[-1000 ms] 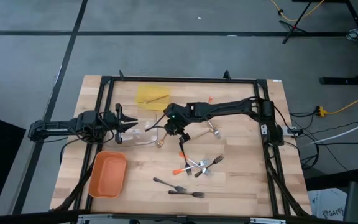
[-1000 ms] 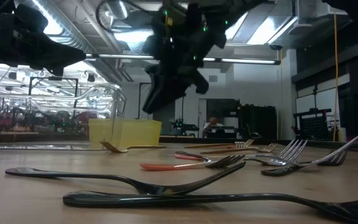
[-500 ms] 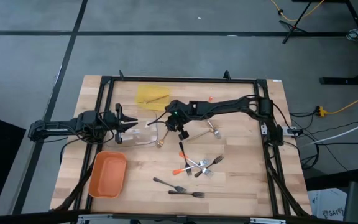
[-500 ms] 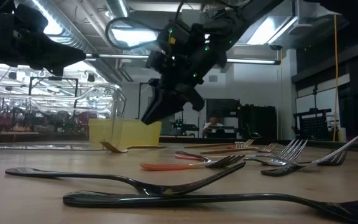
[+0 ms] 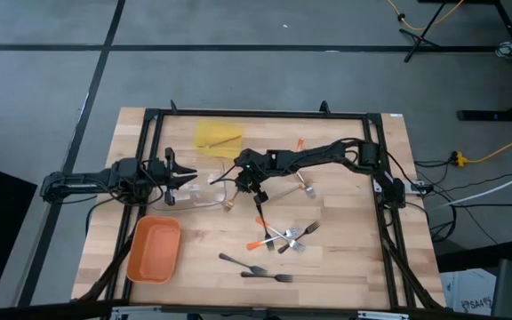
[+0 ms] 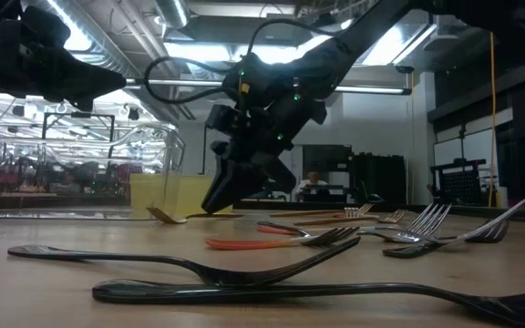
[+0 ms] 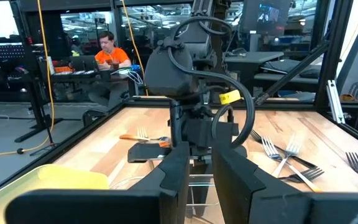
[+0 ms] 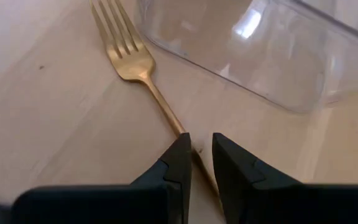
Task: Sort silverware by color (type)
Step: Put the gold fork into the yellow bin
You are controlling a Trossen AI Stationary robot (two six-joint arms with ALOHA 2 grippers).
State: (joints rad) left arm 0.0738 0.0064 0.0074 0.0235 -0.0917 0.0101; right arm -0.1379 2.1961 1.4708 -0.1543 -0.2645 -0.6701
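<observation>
- My right gripper [image 8: 197, 163] came down over the gold fork [image 8: 143, 76] beside the clear tray [image 8: 272, 56], fingers narrowly parted astride its handle.
- My left gripper [image 5: 185, 177] waited by the tray, fingers slightly apart.

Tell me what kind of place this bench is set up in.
Probably a robotics lab or workshop: exposed ceiling ducts and strip lights overhead, equipment stands and trailing yellow cables on a concrete floor, a person at a laptop.

Orange tray [image 5: 154, 250], yellow tray [image 5: 216, 138], clear tray [image 5: 210, 190].
</observation>
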